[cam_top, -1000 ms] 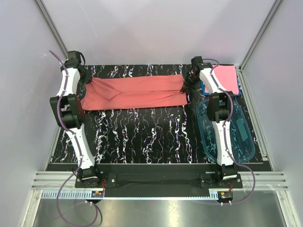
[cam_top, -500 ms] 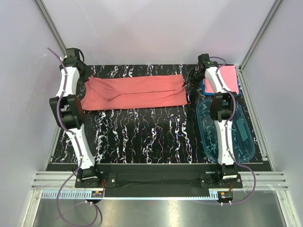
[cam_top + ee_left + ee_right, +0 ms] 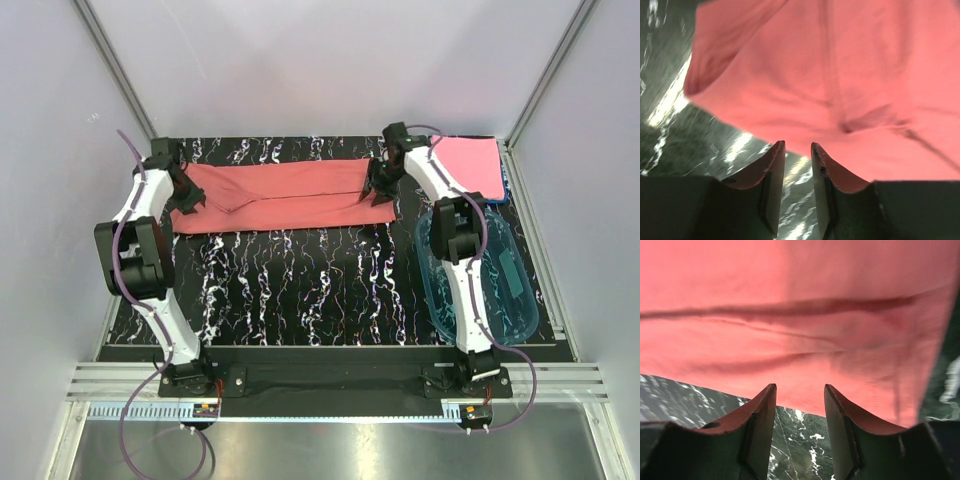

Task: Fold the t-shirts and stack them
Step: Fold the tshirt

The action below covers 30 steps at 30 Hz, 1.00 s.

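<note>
Top external view: nearest me, the two arms rise from the front rail and reach out over the black marbled table (image 3: pixel 300 290). On the right a clear blue plastic tub (image 3: pixel 505 300) lies lengthwise, with the right arm passing over it. Further back the salmon t-shirt (image 3: pixel 285 195) lies flat as a long band across the table, a sleeve flap showing near its left end. The left gripper (image 3: pixel 187 197) is at that left end and the right gripper (image 3: pixel 380 188) at the other. The left wrist view shows the jaws a little apart with only table between them, the cloth's edge just beyond the tips. The right wrist view shows jaws spread wider, pinching nothing, the hem just ahead. In the far right corner a folded pink tee (image 3: pixel 470 165) rests on a blue one (image 3: pixel 505 185)
</note>
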Each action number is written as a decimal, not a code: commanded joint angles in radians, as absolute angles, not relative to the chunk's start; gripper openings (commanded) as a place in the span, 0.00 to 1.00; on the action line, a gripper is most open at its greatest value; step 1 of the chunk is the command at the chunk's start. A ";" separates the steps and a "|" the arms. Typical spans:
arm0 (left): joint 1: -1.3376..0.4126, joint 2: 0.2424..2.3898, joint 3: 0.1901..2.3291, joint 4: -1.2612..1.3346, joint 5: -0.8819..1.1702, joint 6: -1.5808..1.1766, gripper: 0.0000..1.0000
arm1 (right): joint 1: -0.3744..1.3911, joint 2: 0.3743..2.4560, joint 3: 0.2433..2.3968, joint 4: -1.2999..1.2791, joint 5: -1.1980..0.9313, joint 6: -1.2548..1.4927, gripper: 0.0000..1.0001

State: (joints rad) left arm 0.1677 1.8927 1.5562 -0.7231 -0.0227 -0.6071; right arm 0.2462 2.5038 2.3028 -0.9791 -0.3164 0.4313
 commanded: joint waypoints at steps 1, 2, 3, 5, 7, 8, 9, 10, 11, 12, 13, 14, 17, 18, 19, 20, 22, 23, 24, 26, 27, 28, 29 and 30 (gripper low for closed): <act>0.181 1.877 1.537 -0.730 -0.077 -0.549 0.32 | 0.270 2.454 2.261 -0.977 -0.238 0.373 0.50; 0.190 1.888 1.539 -0.739 -0.075 -0.551 0.31 | 0.275 2.459 2.255 -0.977 -0.227 0.364 0.50; 0.208 1.899 1.542 -0.744 -0.071 -0.555 0.31 | 0.275 2.462 2.250 -0.979 -0.218 0.357 0.50; 0.227 1.923 1.549 -0.750 -0.054 -0.557 0.31 | 0.275 2.459 2.231 -0.974 -0.192 0.344 0.50; 0.242 1.934 1.560 -0.742 -0.043 -0.548 0.31 | 0.276 2.456 2.203 -0.960 -0.176 0.336 0.50; 0.244 1.942 1.569 -0.742 -0.043 -0.543 0.32 | 0.276 2.456 2.200 -0.960 -0.164 0.330 0.50; 0.251 1.977 1.578 -0.752 -0.041 -0.537 0.32 | 0.276 2.460 2.197 -0.963 -0.161 0.324 0.50; 0.255 1.996 1.609 -0.773 -0.041 -0.534 0.32 | 0.276 2.465 2.191 -0.969 -0.155 0.319 0.50; 0.258 2.018 1.627 -0.793 -0.041 -0.532 0.31 | 0.276 2.467 2.186 -0.969 -0.150 0.318 0.50; 0.261 2.045 1.640 -0.808 -0.057 -0.534 0.31 | 0.278 2.467 2.178 -0.968 -0.147 0.316 0.50; 0.262 2.054 1.646 -0.818 -0.061 -0.535 0.31 | 0.276 2.464 2.159 -0.963 -0.147 0.313 0.50; 0.265 2.056 1.638 -0.816 -0.064 -0.538 0.31 | 0.278 2.461 2.148 -0.960 -0.144 0.311 0.50; 0.279 2.065 1.620 -0.842 -0.097 -0.560 0.32 | 0.279 2.453 2.111 -0.959 -0.146 0.311 0.50; 0.279 2.069 1.618 -0.860 -0.109 -0.564 0.32 | 0.279 2.450 2.099 -0.972 -0.144 0.307 0.50; 0.279 2.069 1.615 -0.895 -0.126 -0.565 0.32 | 0.284 2.436 2.083 -0.974 -0.141 0.307 0.50; 0.281 2.060 1.586 -0.903 -0.142 -0.563 0.32 | 0.285 2.425 2.063 -0.968 -0.144 0.310 0.50; 0.282 2.033 1.534 -0.911 -0.196 -0.554 0.32 | 0.294 2.381 1.984 -0.956 -0.152 0.311 0.50; 0.287 1.984 1.502 -0.905 -0.212 -0.549 0.32 | 0.298 2.363 1.953 -0.953 -0.156 0.316 0.50; 0.293 1.958 1.432 -0.900 -0.239 -0.545 0.32 | 0.308 2.344 1.922 -0.950 -0.164 0.319 0.51; 0.304 1.867 1.364 -0.870 -0.259 -0.540 0.33 | 0.319 2.278 1.818 -0.919 -0.201 0.339 0.51; 0.316 1.835 1.301 -0.849 -0.271 -0.541 0.33 | 0.333 2.252 1.748 -0.895 -0.210 0.347 0.51; 0.322 1.807 1.281 -0.839 -0.275 -0.541 0.33 | 0.340 2.211 1.718 -0.887 -0.227 0.354 0.51; 0.328 1.783 1.261 -0.836 -0.281 -0.546 0.33 | 0.348 2.192 1.695 -0.882 -0.235 0.356 0.51; 0.330 1.734 1.250 -0.831 -0.291 -0.549 0.33 | 0.354 2.178 1.671 -0.882 -0.239 0.356 0.52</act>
